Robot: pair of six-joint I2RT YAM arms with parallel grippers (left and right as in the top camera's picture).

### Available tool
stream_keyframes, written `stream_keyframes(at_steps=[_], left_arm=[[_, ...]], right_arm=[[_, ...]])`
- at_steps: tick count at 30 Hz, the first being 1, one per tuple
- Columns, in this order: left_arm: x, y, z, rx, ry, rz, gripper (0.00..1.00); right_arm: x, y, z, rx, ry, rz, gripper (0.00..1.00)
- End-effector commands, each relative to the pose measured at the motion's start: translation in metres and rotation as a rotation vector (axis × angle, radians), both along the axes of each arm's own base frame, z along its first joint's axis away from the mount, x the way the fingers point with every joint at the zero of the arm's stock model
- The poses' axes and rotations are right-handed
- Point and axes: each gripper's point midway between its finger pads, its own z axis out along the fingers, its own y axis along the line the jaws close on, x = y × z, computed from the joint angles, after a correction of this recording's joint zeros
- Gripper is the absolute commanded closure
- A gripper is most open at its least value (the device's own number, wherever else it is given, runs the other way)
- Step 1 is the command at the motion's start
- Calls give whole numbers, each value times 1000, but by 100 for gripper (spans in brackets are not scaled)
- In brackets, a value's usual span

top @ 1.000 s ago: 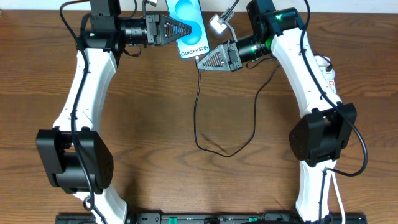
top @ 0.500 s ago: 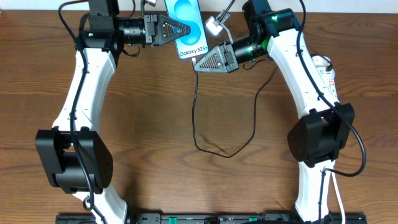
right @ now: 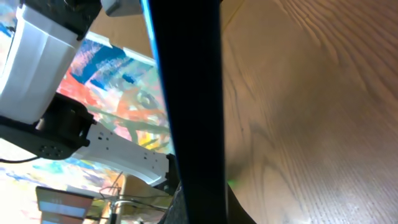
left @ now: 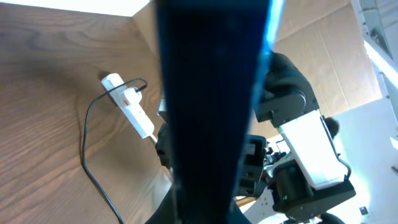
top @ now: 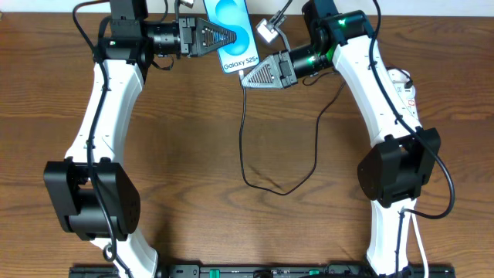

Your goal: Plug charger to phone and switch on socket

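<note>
While the phone (top: 231, 23) is clamped by the left end effector (top: 231, 35), the charger (top: 244, 131) is pinched at its tip by the right end effector (top: 244, 79), just off the phone's near short end.

- Phone (top: 234, 31): bright blue-cyan screen with a white swirl. Its edge is dark, near black in both wrist views, with a thin cyan glow along one side.
- Charger (top: 244, 147): thin and black with a white plug tip.
- Socket (left: 127, 106): white body with small red marks.
- Table (top: 193, 154): mid-brown wood with streaky grain.
- Left arm (top: 108, 100) and right arm (top: 378, 85): white shells and black joints, with a green light on the right.
- Backdrop (right: 124, 106): orange, blue and yellow paint splashes.
</note>
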Motion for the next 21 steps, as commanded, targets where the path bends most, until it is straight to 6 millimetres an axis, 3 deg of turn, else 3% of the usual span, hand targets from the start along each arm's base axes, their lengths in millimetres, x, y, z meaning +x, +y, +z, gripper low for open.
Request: stream_keyframes(at_steps=[1, 16, 21], left_arm=[[-11, -9, 13, -14, 40, -31, 93], [-9, -9, 13, -12, 61, -22, 93], [-7, -8, 12, -6, 60, -9, 93]], right_arm=[[-2, -6, 28, 71, 21, -10, 99], [-2, -7, 27, 62, 20, -13, 99], [-3, -8, 11, -31, 25, -28, 99]])
